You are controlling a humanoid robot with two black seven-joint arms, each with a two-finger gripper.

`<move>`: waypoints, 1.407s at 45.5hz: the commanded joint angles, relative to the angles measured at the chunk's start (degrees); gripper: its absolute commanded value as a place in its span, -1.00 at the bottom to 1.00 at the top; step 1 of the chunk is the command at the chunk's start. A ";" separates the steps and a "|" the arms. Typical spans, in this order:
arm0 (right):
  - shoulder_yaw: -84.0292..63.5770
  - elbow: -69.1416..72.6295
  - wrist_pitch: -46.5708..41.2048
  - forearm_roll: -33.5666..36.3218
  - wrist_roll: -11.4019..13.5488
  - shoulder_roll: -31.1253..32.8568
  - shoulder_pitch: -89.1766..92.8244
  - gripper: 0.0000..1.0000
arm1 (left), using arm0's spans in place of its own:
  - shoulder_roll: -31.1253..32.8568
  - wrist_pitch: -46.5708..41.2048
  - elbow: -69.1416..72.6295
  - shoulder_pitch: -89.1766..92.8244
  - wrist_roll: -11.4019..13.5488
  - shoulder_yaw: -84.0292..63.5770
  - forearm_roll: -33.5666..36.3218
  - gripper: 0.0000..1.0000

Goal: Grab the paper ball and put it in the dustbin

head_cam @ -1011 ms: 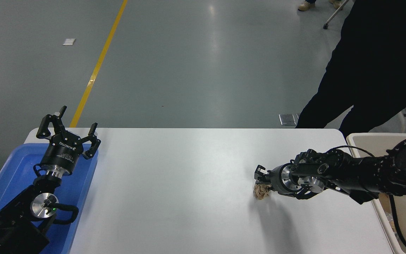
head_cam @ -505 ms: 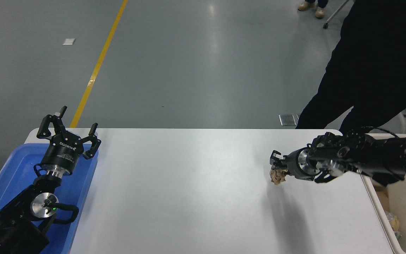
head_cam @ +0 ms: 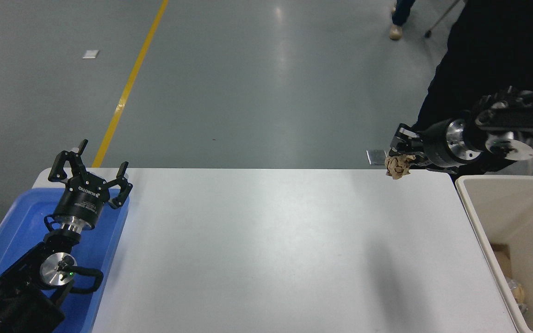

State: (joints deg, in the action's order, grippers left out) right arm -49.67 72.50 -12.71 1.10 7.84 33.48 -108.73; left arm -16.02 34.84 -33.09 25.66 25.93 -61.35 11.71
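The tan paper ball [head_cam: 397,166] hangs in the air above the table's far right edge, with my right gripper [head_cam: 399,155] shut on it. That arm reaches in from the right edge, high over the table. The cream dustbin [head_cam: 474,208] stands off the table's right side, below and right of the ball, with some brown paper lying in its bottom. My left gripper [head_cam: 89,172] is parked open over the blue tray at the lower left.
A blue tray [head_cam: 12,222] sits on the table's left end under the left arm. A person in black clothes [head_cam: 488,55] stands at the far right behind the right arm. The white table [head_cam: 266,249] spreads between tray and bin.
My right gripper has lifted the paper ball off the table and carried it up and to the right, toward the far right corner near the dustbin. The left arm has not moved.
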 commanded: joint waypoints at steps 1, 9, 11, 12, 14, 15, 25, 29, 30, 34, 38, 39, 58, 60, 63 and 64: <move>-0.43 1.94 -2.67 0.57 -0.02 4.92 -8.60 -1.00 | -0.07 -0.03 -0.04 0.00 0.00 0.00 -0.02 0.97; -0.43 1.94 -2.84 0.57 -0.02 5.81 -8.86 -1.00 | 0.02 -0.03 0.04 0.00 0.00 0.00 -0.02 0.97; -0.52 1.94 -2.84 0.57 -0.02 5.81 -8.69 -1.00 | 0.02 -0.03 -0.04 0.00 0.00 0.00 0.07 0.97; -0.52 1.94 -2.84 0.57 -0.02 5.81 -8.60 -1.00 | 0.02 -0.03 0.04 0.00 0.09 0.00 0.07 0.97; -0.52 1.94 -2.84 0.57 -0.02 5.81 -8.34 -1.00 | 0.02 -0.03 0.04 0.00 0.00 0.00 -0.02 0.97; -0.52 1.94 -2.84 0.57 -0.02 5.81 -8.25 -1.00 | 0.02 -0.03 -0.04 0.00 0.00 0.00 -0.02 0.97; -0.43 1.94 -2.84 0.57 -0.02 5.89 -7.99 -1.00 | -0.07 -0.03 -0.04 0.00 0.00 0.00 -0.02 0.97; -0.34 1.94 -2.76 0.57 -0.02 5.89 -7.99 -1.00 | -0.07 -0.03 0.04 0.00 0.00 0.00 -0.02 0.97; -0.34 1.94 -2.76 0.57 -0.02 5.89 -7.90 -1.00 | 0.02 -0.03 0.04 0.00 0.00 0.00 0.07 0.97; -0.26 1.94 -2.58 0.66 -0.02 5.81 -7.20 -1.00 | 0.02 -0.03 0.04 0.00 0.00 0.00 -0.02 0.97; 0.01 1.77 -2.06 0.66 -0.02 5.81 -5.70 -1.00 | 0.02 -0.03 0.04 0.00 0.00 0.00 -0.02 0.97; 0.01 1.68 -1.88 0.66 0.06 5.81 -5.35 -1.00 | 0.02 -0.03 0.04 0.00 0.00 0.00 0.07 0.97; -0.52 -13.17 8.40 8.30 0.42 5.54 12.31 -1.00 | 0.02 -0.03 0.04 0.00 0.00 0.00 -0.02 0.97; -0.52 -15.28 8.93 9.35 0.42 5.45 13.80 -1.00 | 0.02 0.05 -0.04 0.00 0.00 0.00 -0.02 0.97; -0.52 -18.26 9.46 10.58 0.42 5.45 16.18 -1.00 | -0.07 -0.03 -0.04 0.00 0.00 0.00 0.07 0.97; -0.52 -19.32 9.55 10.85 0.42 5.45 17.14 -1.00 | 0.02 0.05 -0.04 0.00 0.00 0.00 -0.02 0.97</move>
State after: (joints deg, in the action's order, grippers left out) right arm -50.09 62.94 -7.06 7.60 8.11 39.12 -100.84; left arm -16.01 34.82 -33.10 25.67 25.93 -61.35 11.70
